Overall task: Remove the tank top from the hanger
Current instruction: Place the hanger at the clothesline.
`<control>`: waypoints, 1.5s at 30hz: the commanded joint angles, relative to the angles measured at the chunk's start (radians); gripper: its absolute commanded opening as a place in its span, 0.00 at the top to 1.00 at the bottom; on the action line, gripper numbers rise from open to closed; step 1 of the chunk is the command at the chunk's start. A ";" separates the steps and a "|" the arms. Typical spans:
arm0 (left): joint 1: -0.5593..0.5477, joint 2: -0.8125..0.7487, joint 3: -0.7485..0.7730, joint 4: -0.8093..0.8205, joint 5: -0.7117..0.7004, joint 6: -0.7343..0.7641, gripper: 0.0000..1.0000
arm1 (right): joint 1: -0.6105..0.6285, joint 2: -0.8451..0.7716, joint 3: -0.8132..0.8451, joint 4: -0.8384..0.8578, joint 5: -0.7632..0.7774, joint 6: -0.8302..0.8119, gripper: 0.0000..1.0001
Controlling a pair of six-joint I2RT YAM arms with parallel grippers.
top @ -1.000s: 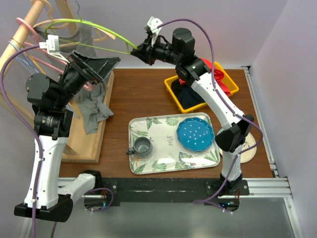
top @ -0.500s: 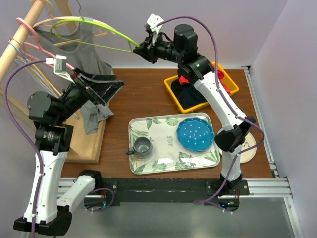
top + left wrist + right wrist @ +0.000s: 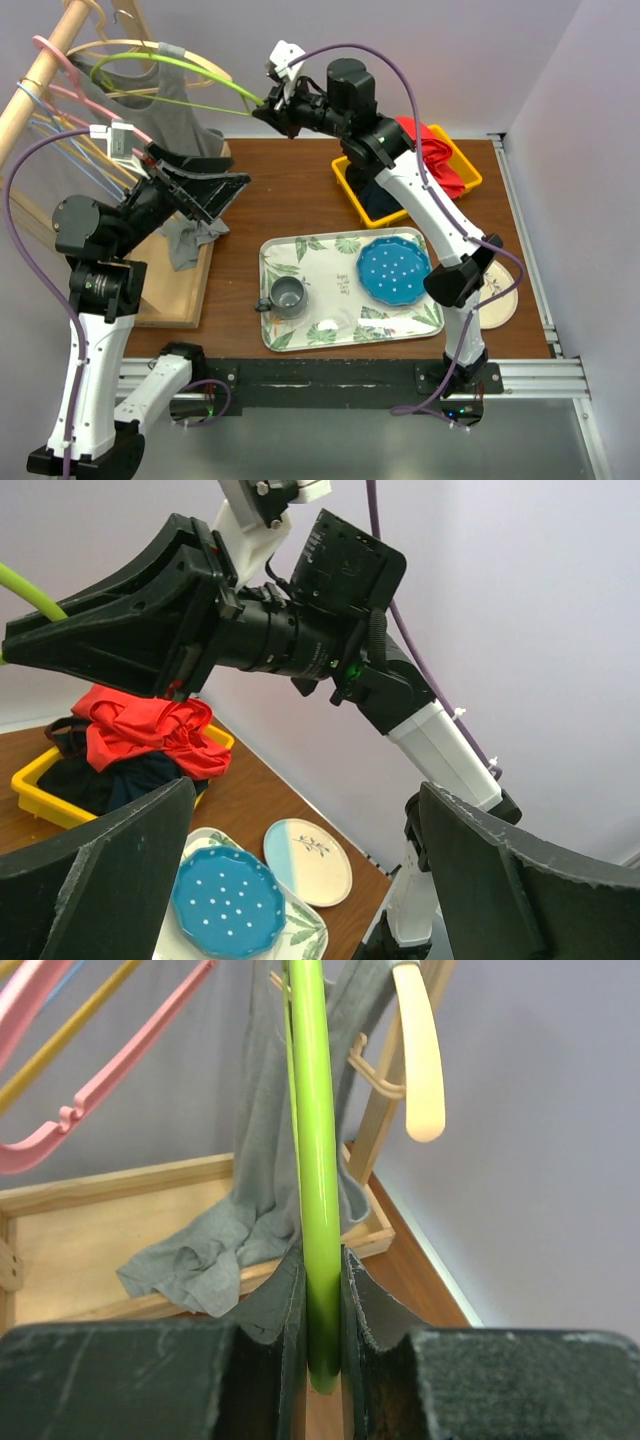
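I'm clamping my right hand (image 3: 272, 103) on the tip of the lime-green plastic hanger (image 3: 314, 1120) — in the wrist view both fingers (image 3: 270, 1300) are pressing tight against the rod. In the overhead view this hand is sitting above the far edge of the brown wooden tabletop (image 3: 290, 190), around 12 o'clock. The grey fabric tank top (image 3: 165, 115) is hanging on the pale hanger behind the green one at about 10 o'clock, its lower part draping down onto the shallow wooden box (image 3: 170, 295) beneath. My left hand (image 3: 236, 165) is hovering at the cloth's 3 o'clock side, fingers spread wide apart and gripping nothing — whether it's brushing the fabric I can't tell. A yellow plastic bin (image 3: 350, 185) of red and dark clothes is sitting at 1 o'clock.
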 commanded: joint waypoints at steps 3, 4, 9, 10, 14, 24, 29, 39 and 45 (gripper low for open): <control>-0.006 0.002 0.015 0.013 0.010 0.020 0.00 | -0.006 -0.083 0.047 0.071 0.058 -0.016 1.00; -0.006 0.002 0.015 0.012 0.010 0.020 0.00 | -0.006 -0.086 0.054 0.064 0.059 -0.016 1.00; -0.006 -0.004 0.021 0.016 0.010 0.019 0.00 | -0.006 -0.117 0.034 0.019 0.070 -0.035 1.00; -0.006 -0.007 0.019 0.022 0.008 0.017 0.00 | -0.004 -0.121 0.028 0.018 0.068 -0.035 1.00; -0.006 -0.010 0.019 0.012 0.000 0.000 0.00 | -0.004 -0.147 0.005 0.019 0.032 -0.025 1.00; -0.006 -0.010 0.058 -0.007 -0.052 -0.076 0.00 | -0.007 -0.129 0.042 -0.022 -0.023 0.014 1.00; -0.006 -0.013 0.081 -0.043 -0.079 -0.078 0.00 | -0.006 -0.105 0.066 -0.107 -0.042 0.020 1.00; -0.007 0.006 0.067 -0.045 -0.095 -0.101 0.00 | -0.006 -0.080 0.066 -0.068 -0.102 0.066 1.00; -0.007 -0.012 0.038 -0.017 -0.121 -0.130 0.00 | 0.000 0.012 0.132 -0.050 -0.085 0.124 1.00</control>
